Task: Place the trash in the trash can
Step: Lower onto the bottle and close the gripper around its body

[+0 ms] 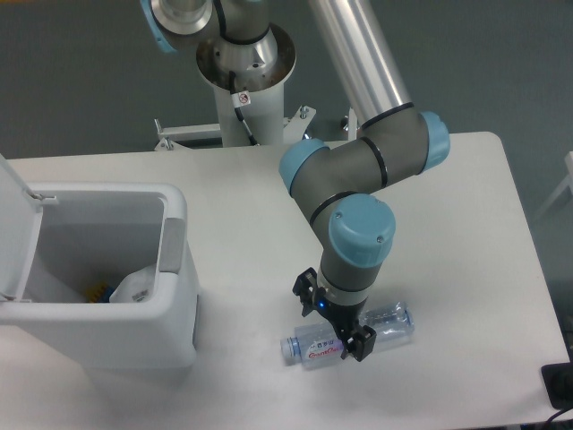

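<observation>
Here, at the far left, the trash can [98, 296] is sitting on the white bench [251, 206] with its hinged lid [16, 228] standing open against the left edge of the picture. A grey panel is showing on the side of the can that faces the middle of the bench. Inside, a crumpled white wrapper [136, 287] is lying on the bottom near the right wall, with something small and blue just beside it that is too small to identify.

Moving right, the clear water bottle [351, 333] is lying on its side on the bench, near the front edge and a little apart from the trash can. Its blue cap is pointing left toward the can, and its red and blue label is facing up.

The robot arm is reaching down from the upper middle of the picture, and its hand [335, 321] is sitting directly over the middle of the bottle. The two black fingers [360, 343] are spreading apart above the bottle, not yet down around it.
</observation>
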Controlling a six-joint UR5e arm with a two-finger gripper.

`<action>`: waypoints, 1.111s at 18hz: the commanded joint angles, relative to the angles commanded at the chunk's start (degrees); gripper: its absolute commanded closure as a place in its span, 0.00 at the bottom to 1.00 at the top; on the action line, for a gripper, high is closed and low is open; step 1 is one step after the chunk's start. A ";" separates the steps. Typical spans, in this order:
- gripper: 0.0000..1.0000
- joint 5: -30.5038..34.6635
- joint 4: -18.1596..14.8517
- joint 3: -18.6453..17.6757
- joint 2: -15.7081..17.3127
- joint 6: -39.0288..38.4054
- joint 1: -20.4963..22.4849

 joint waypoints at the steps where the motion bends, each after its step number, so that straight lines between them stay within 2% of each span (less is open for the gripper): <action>1: 0.00 0.09 0.00 -0.44 -0.17 -0.09 -0.18; 11: 0.01 0.17 3.51 -1.06 -2.46 -0.88 -1.06; 14: 0.06 4.20 6.06 -0.97 -4.12 -0.88 -2.20; 16: 0.07 5.01 6.33 -0.71 -4.74 -1.49 -2.64; 17: 0.11 5.01 6.33 -0.54 -4.75 -1.76 -2.64; 18: 0.21 5.10 6.33 -0.53 -4.75 -1.76 -2.64; 20: 0.34 6.84 6.33 -0.45 -4.92 -1.76 -2.73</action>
